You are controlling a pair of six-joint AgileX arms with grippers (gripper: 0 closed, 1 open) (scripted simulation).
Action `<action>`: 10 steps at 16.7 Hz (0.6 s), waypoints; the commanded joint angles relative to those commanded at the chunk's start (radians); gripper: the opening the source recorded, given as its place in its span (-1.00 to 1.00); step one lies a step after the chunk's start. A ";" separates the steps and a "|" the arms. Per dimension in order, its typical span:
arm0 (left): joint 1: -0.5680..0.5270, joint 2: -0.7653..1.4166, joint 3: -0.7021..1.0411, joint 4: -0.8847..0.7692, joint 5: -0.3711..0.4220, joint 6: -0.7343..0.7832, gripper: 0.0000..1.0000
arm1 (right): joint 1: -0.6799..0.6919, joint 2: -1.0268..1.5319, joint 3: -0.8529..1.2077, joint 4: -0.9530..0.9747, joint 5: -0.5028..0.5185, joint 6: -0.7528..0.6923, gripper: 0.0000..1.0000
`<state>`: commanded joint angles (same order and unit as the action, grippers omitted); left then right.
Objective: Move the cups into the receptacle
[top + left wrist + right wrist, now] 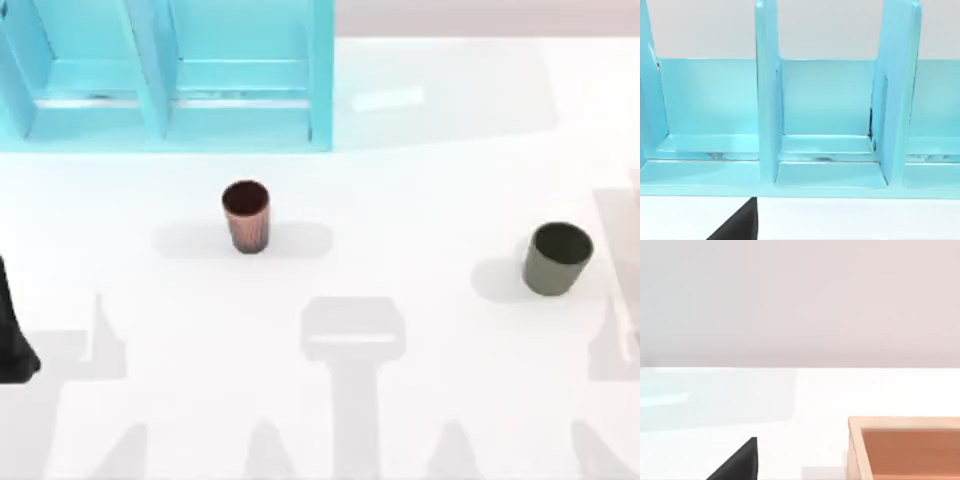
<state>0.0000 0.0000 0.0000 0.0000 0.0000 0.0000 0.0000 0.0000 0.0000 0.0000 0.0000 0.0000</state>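
The copper-brown ribbed cup (246, 214) stands upright on the white table left of centre. The dark olive-grey cup (556, 258) stands upright toward the right. Two things could be the receptacle, and I cannot tell which is meant. One is a cyan rack (165, 80) with open compartments at the back left, also in the left wrist view (825, 150). The other is a light wooden open box (905, 450) in the right wrist view. My left arm (12, 335) is parked at the left edge, far from both cups. One dark fingertip (737, 225) shows there, and another dark fingertip (737, 460) in the right wrist view.
Open white tabletop (400, 200) lies between the two cups and in front of the rack. The rack's upright dividers (767, 95) split it into narrow bays. Soft grey shadows cross the front of the table.
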 joint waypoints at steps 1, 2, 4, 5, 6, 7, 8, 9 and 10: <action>0.000 0.000 0.000 0.000 0.000 0.000 1.00 | 0.000 0.000 0.000 0.000 0.000 0.000 1.00; 0.000 0.000 0.000 0.000 0.000 0.000 1.00 | 0.000 0.000 0.000 0.000 0.000 0.000 1.00; 0.000 0.000 0.000 0.000 0.000 0.000 1.00 | 0.005 0.031 0.030 -0.027 -0.001 0.004 1.00; 0.000 0.000 0.000 0.000 0.000 0.000 1.00 | 0.010 0.062 0.060 -0.053 -0.002 0.009 1.00; 0.000 0.000 0.000 0.000 0.000 0.000 1.00 | 0.015 0.103 0.101 -0.088 -0.002 0.014 1.00; 0.000 0.000 0.000 0.000 0.000 0.000 1.00 | 0.022 0.156 0.153 -0.129 -0.003 0.021 1.00; 0.000 0.000 0.000 0.000 0.000 0.000 1.00 | 0.029 0.218 0.214 -0.177 -0.003 0.029 1.00; 0.000 0.000 0.000 0.000 0.000 0.000 1.00 | 0.037 0.291 0.285 -0.231 -0.003 0.037 1.00; 0.000 0.000 0.000 0.000 0.000 0.000 1.00 | 0.045 0.374 0.365 -0.289 -0.003 0.046 1.00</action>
<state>0.0000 0.0000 0.0000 0.0000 0.0000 0.0000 0.0448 0.3740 0.3645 -0.2892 -0.0026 0.0461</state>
